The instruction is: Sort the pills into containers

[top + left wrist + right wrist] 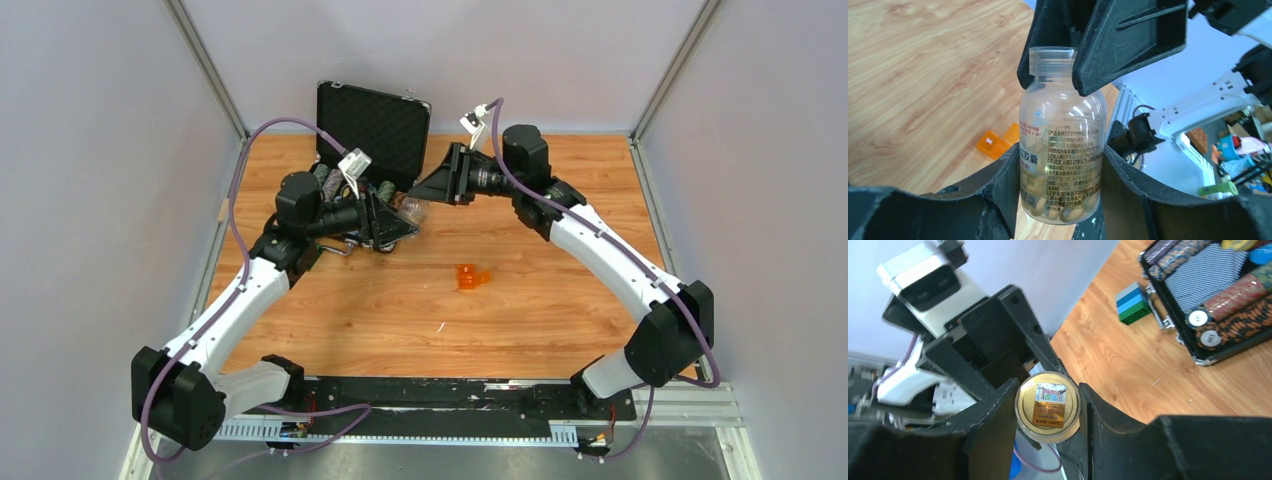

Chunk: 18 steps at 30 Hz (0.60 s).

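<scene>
Above the back half of the wooden desk (380, 320), left of its middle, the two arms meet over a clear plastic pill bottle (1063, 115) with a printed label. The bottle hangs in the air, touching no surface. Its long axis lies roughly level and runs from the left arm across to the right arm. The left gripper (1060, 152) pinches the lower body of the bottle, one black finger on each side. The bottle's clear screw cap (1050, 60) points toward the right arm and its base toward the left wrist. The right gripper (1048, 390) comes in from the side, at an angle to that axis, and its jaws sit against opposite sides of the cap, closed on it as far as the wrist view shows. Pale yellow capsules (1048, 207) lie heaped at the base end of the bottle, away from the cap. The small translucent orange box of joined compartments (468, 278) rests flat near the middle of the desk, well apart from both grippers and nearer the front edge than they are. Its short row of cells seems to run along the desk's width, though it is too small to be sure. At the back edge, left of centre, a black foam-lined case (375, 120) stands open with its lid upright. Rows of striped chips (1233, 295) fill it, and a blue and green block (1132, 302) lies just beside it.
</scene>
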### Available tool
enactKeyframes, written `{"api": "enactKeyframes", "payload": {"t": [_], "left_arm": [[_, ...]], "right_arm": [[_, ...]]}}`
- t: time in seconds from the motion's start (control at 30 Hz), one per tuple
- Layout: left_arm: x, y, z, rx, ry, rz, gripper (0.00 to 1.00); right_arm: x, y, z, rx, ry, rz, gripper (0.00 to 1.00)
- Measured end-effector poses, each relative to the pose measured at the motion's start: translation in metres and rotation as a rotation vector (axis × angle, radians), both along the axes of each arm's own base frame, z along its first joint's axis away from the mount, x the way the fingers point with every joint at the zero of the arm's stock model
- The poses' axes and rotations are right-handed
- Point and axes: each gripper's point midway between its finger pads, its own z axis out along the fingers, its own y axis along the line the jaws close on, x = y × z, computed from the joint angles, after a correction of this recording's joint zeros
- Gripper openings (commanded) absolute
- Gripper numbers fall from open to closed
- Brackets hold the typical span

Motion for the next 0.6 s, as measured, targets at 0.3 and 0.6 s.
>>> {"api": "enactKeyframes", "payload": {"t": [0.3,0.6], "left_arm": [[-0.029,-0.008,0.016,-0.054,-0.004,-0.163,0.00],[-0.021,0.008,0.011,0.076,-0.187,-0.081,0.00]], "right_arm": [[-0.038,-0.009,0.016,0.053,-0.208,0.335,0.09],[-0.018,-0.013,0.011,-0.065,-0.238,0.247,0.93]]}}
